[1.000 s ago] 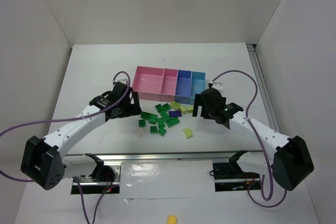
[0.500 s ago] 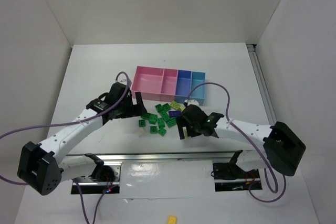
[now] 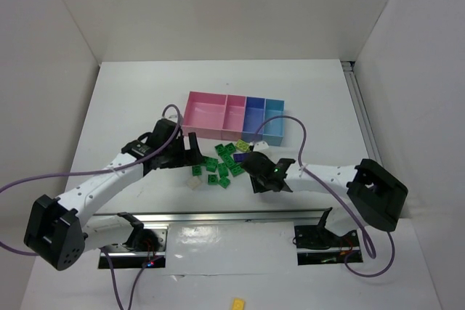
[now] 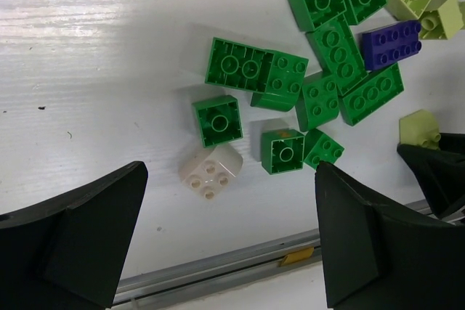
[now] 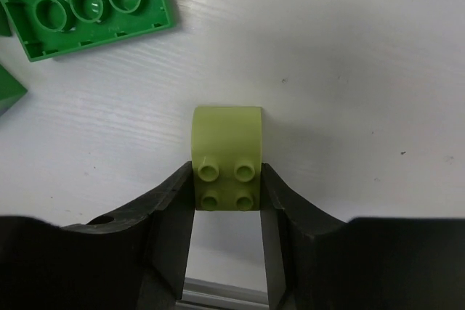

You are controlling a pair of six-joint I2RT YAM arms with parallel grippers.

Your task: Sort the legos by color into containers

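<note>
From above, my left gripper [image 3: 194, 152] and right gripper [image 3: 258, 181] are flanking the scattered legos [image 3: 221, 165], with the trays [image 3: 207, 114] lying beyond both.

Left wrist: my fingers [image 4: 73, 237] are standing wide apart, green bricks [image 4: 251, 70] just ahead of them.

Right wrist: my pads [image 5: 168, 205] are clamping a pale yellow-green brick [image 5: 227, 154] between them.
</note>
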